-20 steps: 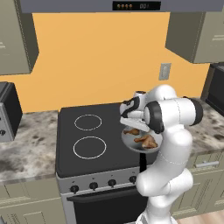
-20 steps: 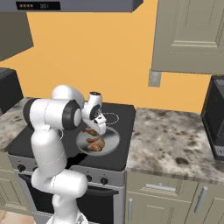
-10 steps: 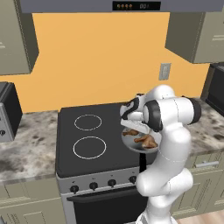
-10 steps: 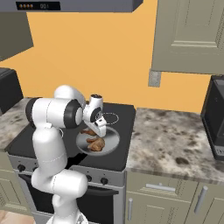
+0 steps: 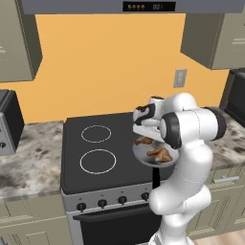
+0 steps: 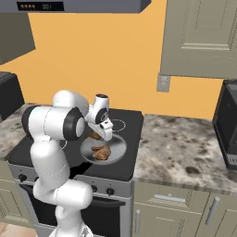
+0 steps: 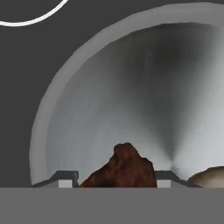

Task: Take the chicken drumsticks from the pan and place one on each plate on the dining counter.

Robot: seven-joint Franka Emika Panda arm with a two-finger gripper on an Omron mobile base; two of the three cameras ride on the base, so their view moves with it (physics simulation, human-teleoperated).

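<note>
The grey pan (image 5: 141,158) (image 6: 119,147) (image 7: 131,83) sits on the right side of the black stove, with two chicken drumsticks in it. My gripper (image 5: 144,136) (image 6: 99,134) (image 7: 116,180) points down into the pan. It is shut on the far, dark brown drumstick (image 5: 143,141) (image 6: 95,136) (image 7: 124,168), and one finger presses each of its sides. The other drumstick (image 5: 161,153) (image 6: 102,153) (image 7: 211,177) lies loose beside it, nearer the pan's front. The plates and the dining counter are out of view.
The stove top (image 5: 95,148) (image 6: 46,148) has two white burner rings on its left half. Mottled marble counter (image 6: 185,152) runs to both sides. A dark appliance (image 5: 9,122) stands at the left and another (image 6: 229,125) at the right. Cabinets and a range hood hang overhead.
The gripper has risen a little, and its fingers have drawn in from wide open onto the far drumstick. Pan and near drumstick have stayed put, but the far drumstick has shifted up a little with the gripper.
</note>
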